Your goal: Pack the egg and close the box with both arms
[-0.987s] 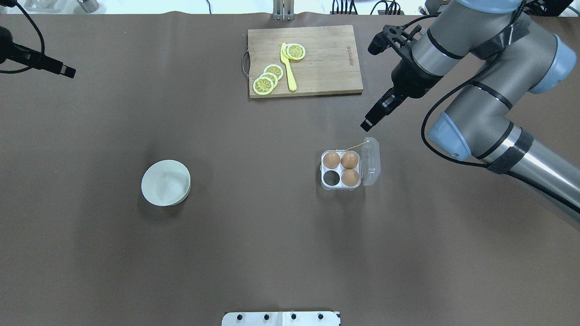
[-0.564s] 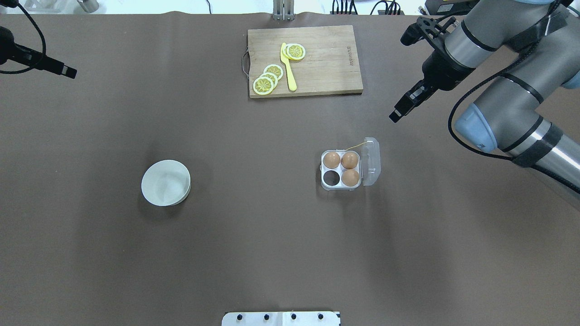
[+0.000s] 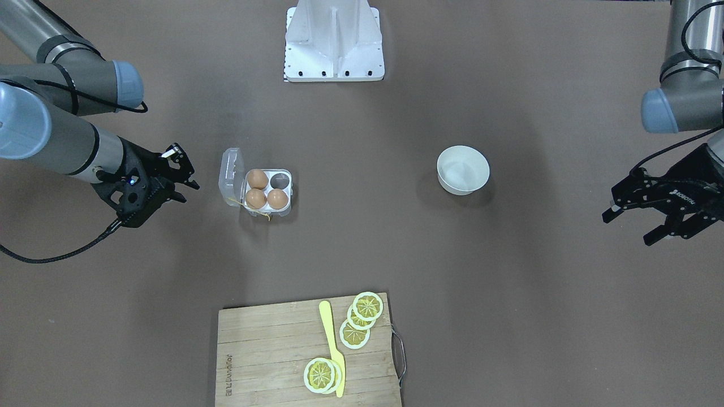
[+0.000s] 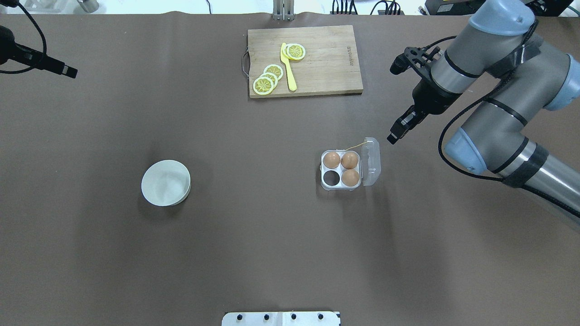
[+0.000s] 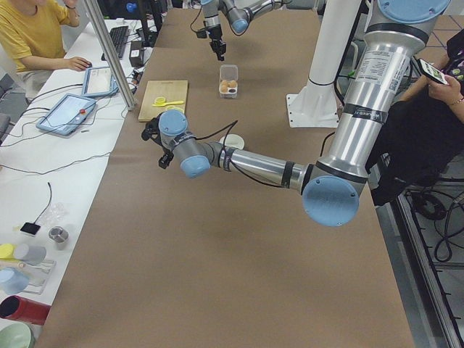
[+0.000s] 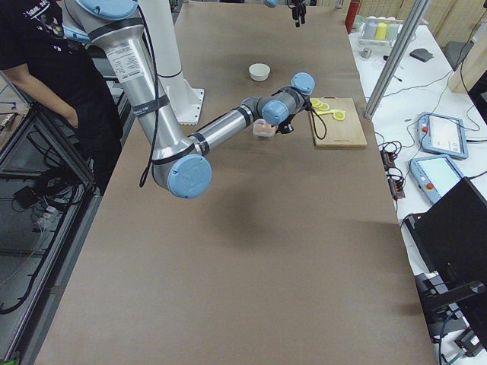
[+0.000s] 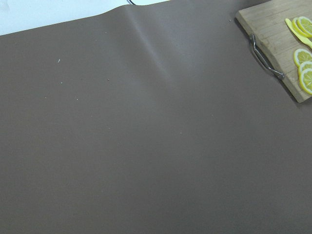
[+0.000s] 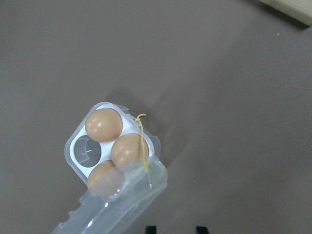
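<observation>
The box (image 4: 341,170) sits right of the table's middle, its clear lid (image 4: 371,161) swung open to the right. Three brown eggs (image 4: 349,160) fill three cells and look alike; the near-left cell (image 4: 331,178) is empty. The box also shows in the front view (image 3: 266,190) and the right wrist view (image 8: 112,146). My right gripper (image 4: 393,135) hangs partly closed and empty above the table, just beyond the lid's far right corner; in its wrist view the fingertips (image 8: 151,228) stand apart. My left gripper (image 3: 628,228) is open and empty at the far left, well away from the box.
A white bowl (image 4: 166,182) stands left of centre and looks empty. A wooden cutting board (image 4: 326,68) with lemon slices (image 4: 267,79) and a yellow knife (image 4: 288,68) lies at the far edge. The white stand base (image 4: 281,318) is at the near edge.
My right gripper swung out to the right, away from the box, then came back down to near the lid's far corner. The left arm, box and eggs have not moved.
</observation>
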### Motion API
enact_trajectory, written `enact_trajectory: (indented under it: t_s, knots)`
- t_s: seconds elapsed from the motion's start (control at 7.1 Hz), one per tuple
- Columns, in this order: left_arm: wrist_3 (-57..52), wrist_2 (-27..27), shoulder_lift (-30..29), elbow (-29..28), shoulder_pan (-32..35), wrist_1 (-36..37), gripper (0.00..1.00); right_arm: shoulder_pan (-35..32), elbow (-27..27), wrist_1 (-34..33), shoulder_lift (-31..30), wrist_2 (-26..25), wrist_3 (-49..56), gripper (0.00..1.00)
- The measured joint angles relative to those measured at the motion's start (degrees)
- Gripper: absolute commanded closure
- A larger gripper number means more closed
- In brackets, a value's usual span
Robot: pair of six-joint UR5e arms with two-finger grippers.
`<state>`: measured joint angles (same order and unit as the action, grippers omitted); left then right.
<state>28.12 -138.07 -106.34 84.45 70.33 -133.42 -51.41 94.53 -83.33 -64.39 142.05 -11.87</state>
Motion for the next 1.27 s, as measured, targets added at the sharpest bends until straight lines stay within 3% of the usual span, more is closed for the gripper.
enact_trajectory:
  t_s: [0.85,0.99,1.13,1.27]
  knots:
    - [0.00,-0.25,0.07,-0.23,-0.08,0.00,0.09,4.61,0.01,-3.68,5.35,-2.23,-0.82,0.54]
    - [0.00,-0.34,0.00,-0.35,-0.10,0.00,0.09,5.23,0.00,-3.81,5.96,-2.67,-1.07,0.33]
    - [0.00,-0.40,-0.04,-0.52,-0.10,0.00,0.09,5.44,0.03,-3.84,5.93,-2.94,-1.17,0.00]
    - [0.00,-0.43,-0.05,-0.65,-0.09,0.02,0.08,4.93,0.19,-3.85,5.52,-2.91,-1.17,0.00]
